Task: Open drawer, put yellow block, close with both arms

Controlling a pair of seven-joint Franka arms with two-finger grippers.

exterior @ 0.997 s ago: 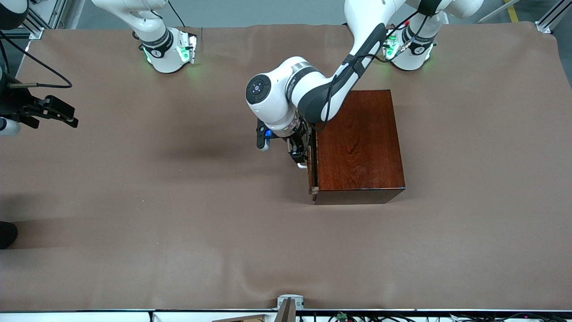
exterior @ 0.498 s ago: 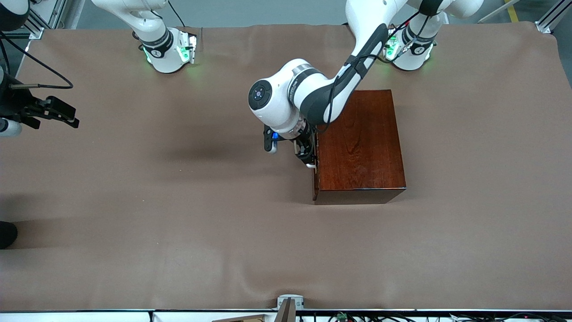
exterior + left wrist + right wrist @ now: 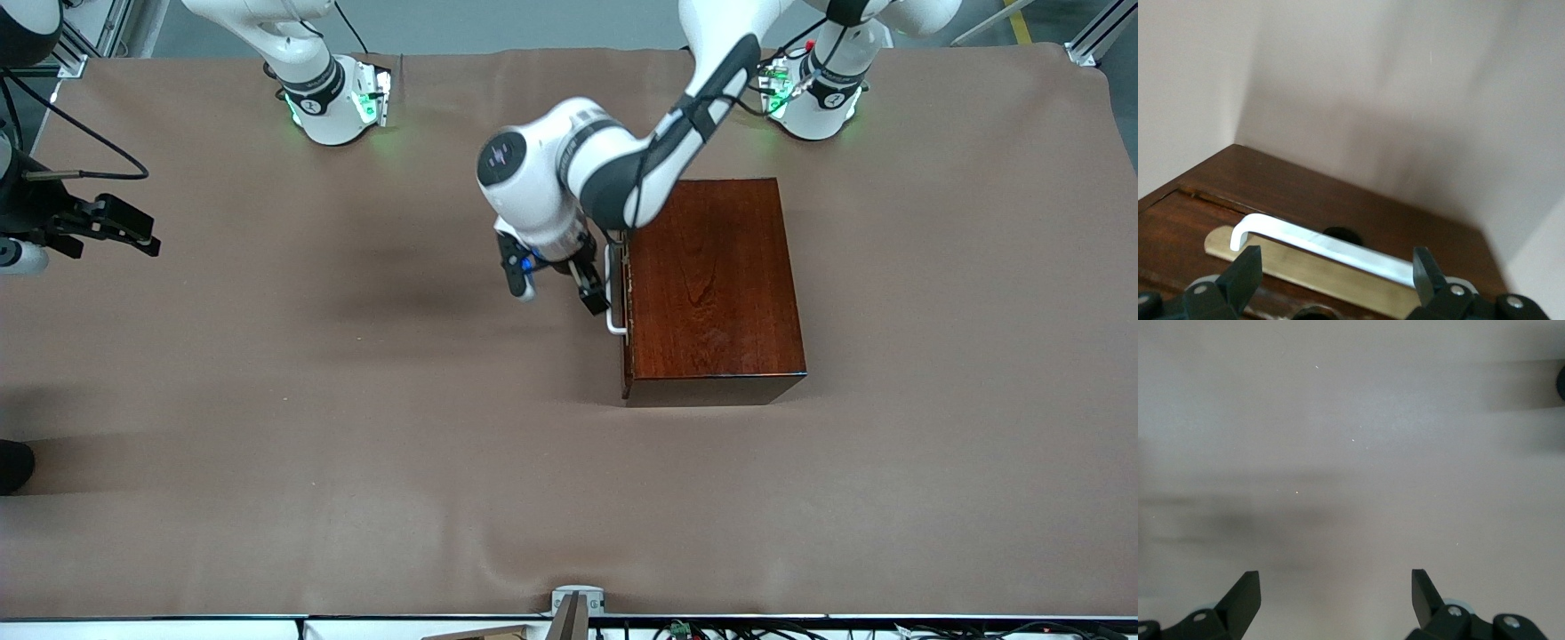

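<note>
Before the closed drawer (image 3: 628,293), left hand (image 3: 594,286) hangs released; yellow block unseen.

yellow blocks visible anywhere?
0. None on the table in any view. The drawer is shut, so one may be hidden inside. Left hand is by the handle; right hand waits at the table's edge.

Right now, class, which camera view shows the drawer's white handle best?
The left wrist view: the white handle crosses its lower part, close between the open left claw. The front view shows the handle only as a thin bar beside the box. The right wrist view shows none.
</note>
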